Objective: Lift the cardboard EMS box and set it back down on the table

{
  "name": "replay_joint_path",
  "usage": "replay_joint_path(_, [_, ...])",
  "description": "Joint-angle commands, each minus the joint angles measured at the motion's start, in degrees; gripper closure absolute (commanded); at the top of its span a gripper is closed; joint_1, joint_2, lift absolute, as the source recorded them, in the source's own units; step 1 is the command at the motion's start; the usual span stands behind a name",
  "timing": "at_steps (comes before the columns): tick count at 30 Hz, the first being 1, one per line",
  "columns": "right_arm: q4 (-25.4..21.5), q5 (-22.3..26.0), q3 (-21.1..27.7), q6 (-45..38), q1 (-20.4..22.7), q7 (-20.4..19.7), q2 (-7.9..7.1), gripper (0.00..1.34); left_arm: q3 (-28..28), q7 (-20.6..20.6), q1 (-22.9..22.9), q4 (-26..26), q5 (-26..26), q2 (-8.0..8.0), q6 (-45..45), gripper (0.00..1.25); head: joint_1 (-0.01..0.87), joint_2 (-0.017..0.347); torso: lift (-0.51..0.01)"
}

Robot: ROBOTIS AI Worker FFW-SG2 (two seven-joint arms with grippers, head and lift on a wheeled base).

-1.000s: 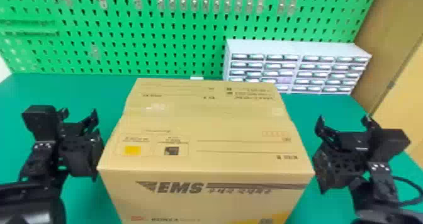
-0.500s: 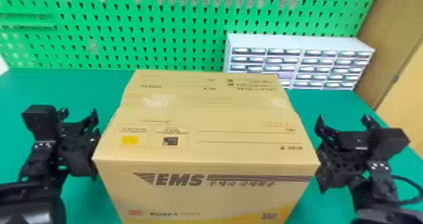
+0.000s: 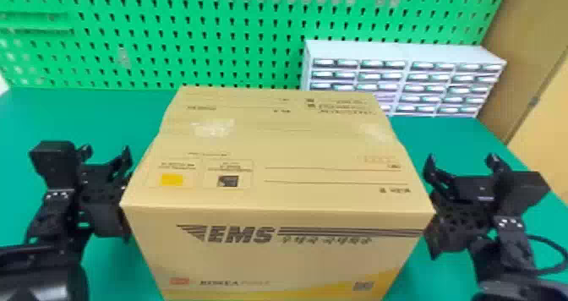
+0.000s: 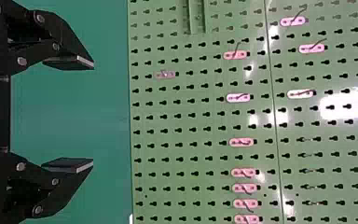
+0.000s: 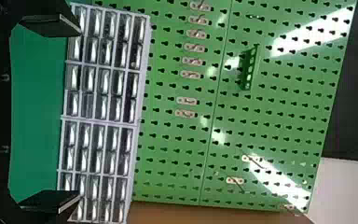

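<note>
Clock directions are read from the box centre in the head view. At 12 o'clock stands the green perforated pegboard [image 3: 253,29], backing the green flat tabletop [image 3: 84,114]. The tan cardboard EMS box [image 3: 279,148] sits between my arms, flaps uppermost, printed face toward 6 o'clock; its base is out of sight, so I cannot tell whether it bears on the table. The white multi-drawer cabinet [image 3: 401,53] stands at 1 o'clock, beyond the box. My black two-finger left gripper [image 3: 106,149] is at 9 o'clock, my matching right gripper [image 3: 460,157] at 3 o'clock. Both have fingers spread, pinching nothing: I judge the box too wide for either, so the gripper bodies flank opposite walls to clamp it by balanced inward pressure.
</note>
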State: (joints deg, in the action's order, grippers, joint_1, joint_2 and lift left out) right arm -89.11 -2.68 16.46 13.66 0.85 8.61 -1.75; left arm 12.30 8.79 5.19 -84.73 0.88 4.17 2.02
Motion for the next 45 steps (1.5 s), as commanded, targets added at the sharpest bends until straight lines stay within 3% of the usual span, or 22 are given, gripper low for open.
replay_joint_path(1, [-0.01, -0.39, 0.16, 0.57, 0.03, 0.0, 0.08, 0.08, -0.09, 0.0, 0.08, 0.01, 0.0, 0.05, 0.0, 0.51, 0.678, -0.014, -0.095])
replay_joint_path(16, [0.07, -0.74, -0.55, 0.66, -0.32, 0.0, 0.08, 0.08, -1.05, 0.79, 0.17, 0.18, -0.88, -0.03, 0.09, 0.51, 0.678, -0.014, -0.095])
replay_joint_path(28, [1.04, -0.74, -3.89, 0.66, -2.17, 0.0, -0.36, 0.08, -6.59, 5.01, 1.58, 1.15, -3.43, -0.03, 2.02, 0.51, 0.678, -0.014, -0.095])
replay_joint_path(45, [2.54, -0.74, -6.88, 0.66, -3.31, 0.0, -0.27, 0.08, -10.02, 6.68, 2.46, 2.03, -4.83, 0.05, 2.64, 0.51, 0.678, -0.014, -0.095])
